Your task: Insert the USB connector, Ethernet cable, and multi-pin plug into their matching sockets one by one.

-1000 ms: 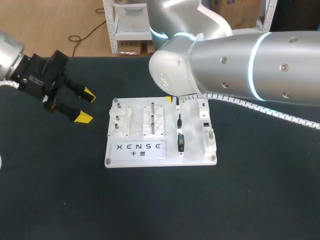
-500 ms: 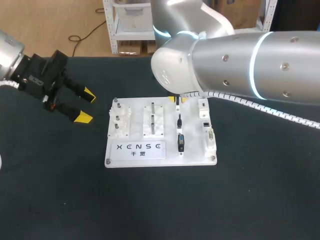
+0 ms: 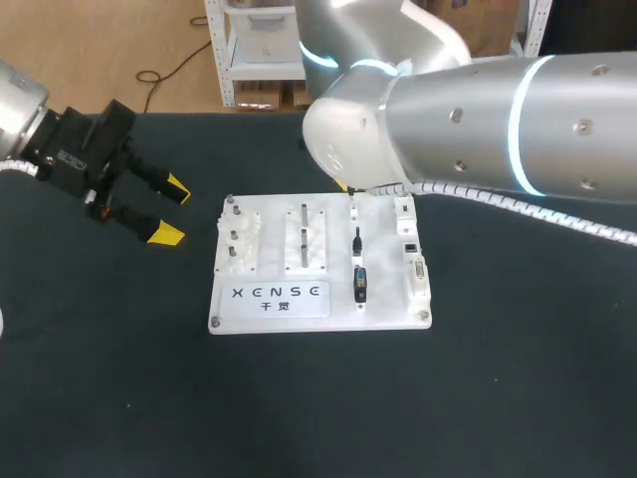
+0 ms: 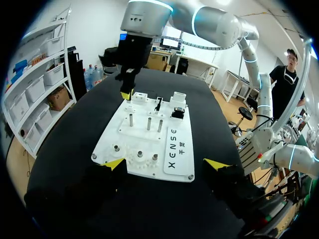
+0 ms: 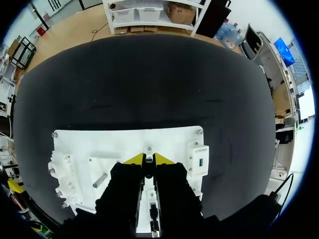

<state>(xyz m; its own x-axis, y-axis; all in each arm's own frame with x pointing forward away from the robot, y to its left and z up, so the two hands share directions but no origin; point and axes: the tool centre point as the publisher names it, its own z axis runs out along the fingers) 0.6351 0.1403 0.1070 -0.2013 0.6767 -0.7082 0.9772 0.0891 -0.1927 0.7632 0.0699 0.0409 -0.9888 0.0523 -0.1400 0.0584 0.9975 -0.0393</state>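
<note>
On the black counter (image 3: 299, 408) lies a flat white board (image 3: 388, 299). Over its far edge the right pincer (image 5: 148, 158) pinches a thin black plug (image 5: 148, 167), mostly hidden. The left pincer (image 3: 171, 212) is spread wide nearby.

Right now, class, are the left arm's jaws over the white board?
No: the jaws of the left arm stand open over the table, beside the white board.

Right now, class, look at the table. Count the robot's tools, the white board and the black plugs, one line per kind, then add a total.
Tools: 2, left tool, right tool
White board: 1
Black plugs: 3, gripped plug in the right tool, slim plug, wide plug
Total: 6
</note>
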